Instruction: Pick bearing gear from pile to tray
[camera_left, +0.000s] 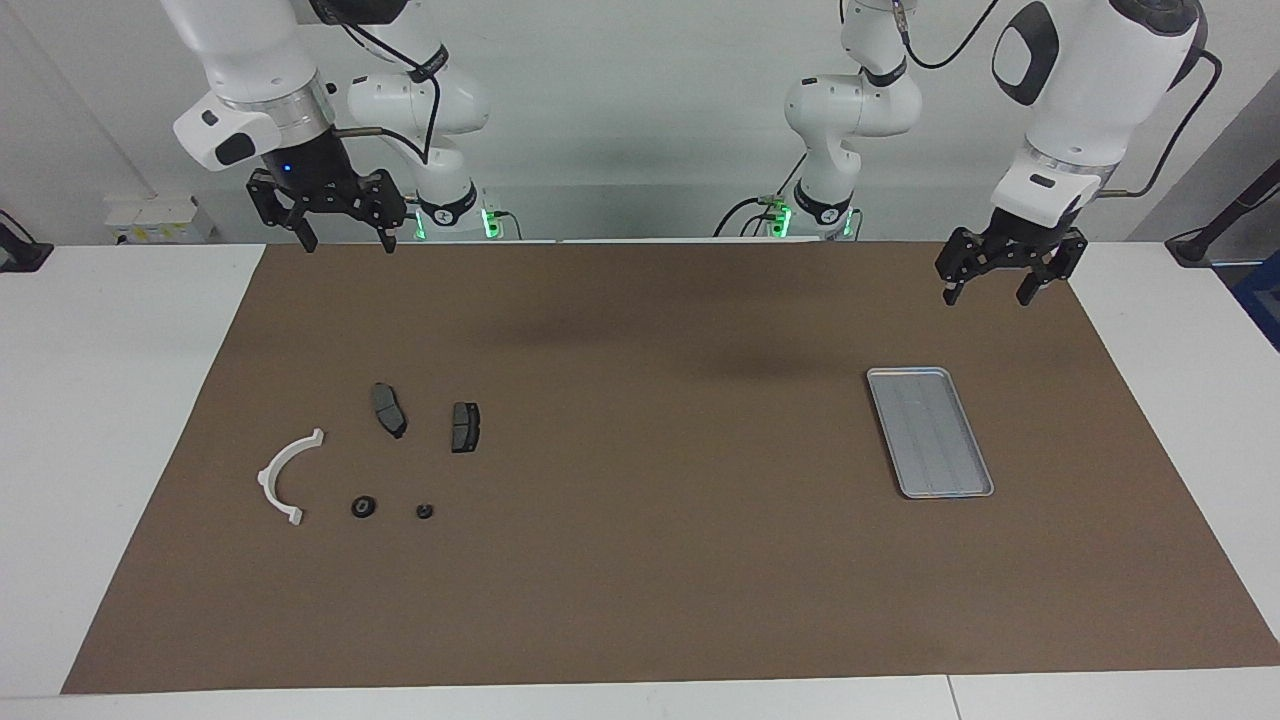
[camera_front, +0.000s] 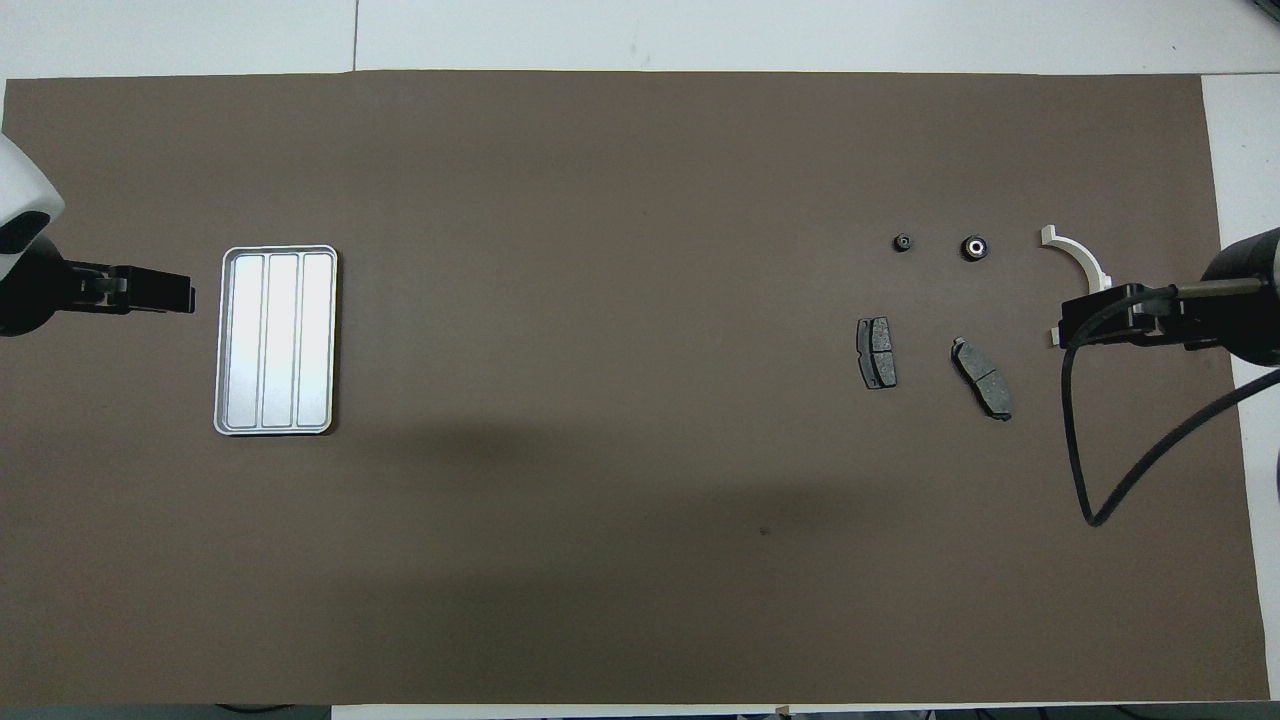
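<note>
The pile lies toward the right arm's end of the mat: a white arc (camera_left: 285, 475) (camera_front: 1080, 258), two dark brake pads (camera_left: 388, 410) (camera_left: 465, 427), and two small black round pieces. The larger one (camera_left: 364, 507) (camera_front: 975, 247) has a pale centre, and the smaller one (camera_left: 424, 511) (camera_front: 902, 242) lies beside it. The silver tray (camera_left: 930, 432) (camera_front: 277, 340) lies empty toward the left arm's end. My right gripper (camera_left: 347, 243) (camera_front: 1075, 322) hangs open and empty high over the mat; in the overhead view it covers part of the arc. My left gripper (camera_left: 987, 297) (camera_front: 175, 293) hangs open, high beside the tray.
A brown mat (camera_left: 640, 560) covers most of the white table (camera_left: 100, 400). A black cable (camera_front: 1100, 480) loops down from the right arm's wrist.
</note>
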